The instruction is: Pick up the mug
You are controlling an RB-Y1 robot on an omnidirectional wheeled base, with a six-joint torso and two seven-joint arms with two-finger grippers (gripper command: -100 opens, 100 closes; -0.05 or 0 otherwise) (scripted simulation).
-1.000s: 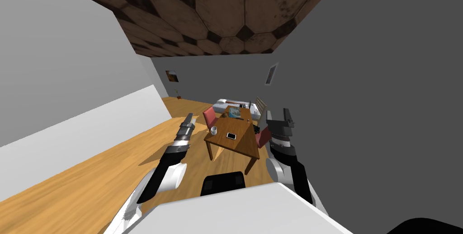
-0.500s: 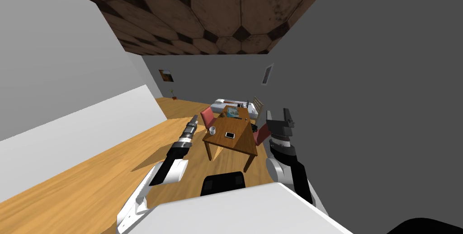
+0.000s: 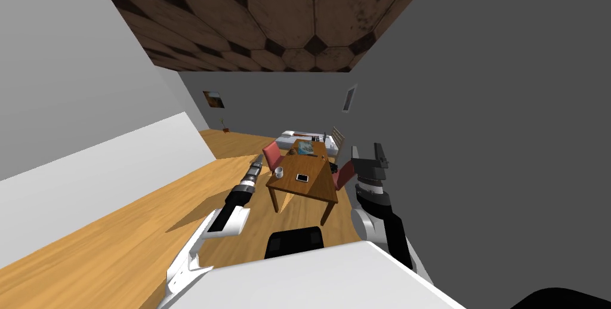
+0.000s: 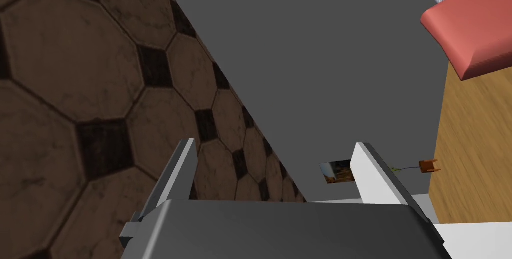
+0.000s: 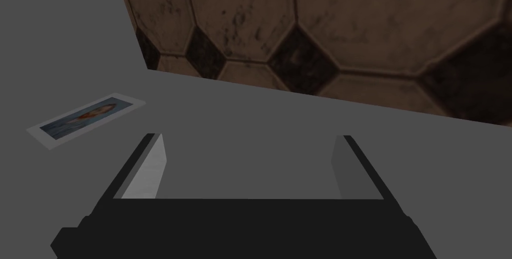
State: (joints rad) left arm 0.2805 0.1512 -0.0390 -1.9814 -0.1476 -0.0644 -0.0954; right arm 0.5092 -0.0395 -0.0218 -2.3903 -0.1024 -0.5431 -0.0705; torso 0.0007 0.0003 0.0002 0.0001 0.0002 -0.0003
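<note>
**Mug [image 3: 278,172] on table [image 3: 310,192], both jaws open**

The mug stands near the table's left edge. The left arm stretches forward and low, with the left gripper [image 3: 256,164] near the mug. The right arm is bent, and the right gripper [image 3: 368,155] points up by the table's right side.

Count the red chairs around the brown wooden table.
2. One red chair stands at the brown wooden table's left side, near the small white mug; the other stands at its right side. More may be hidden behind the table.
</note>
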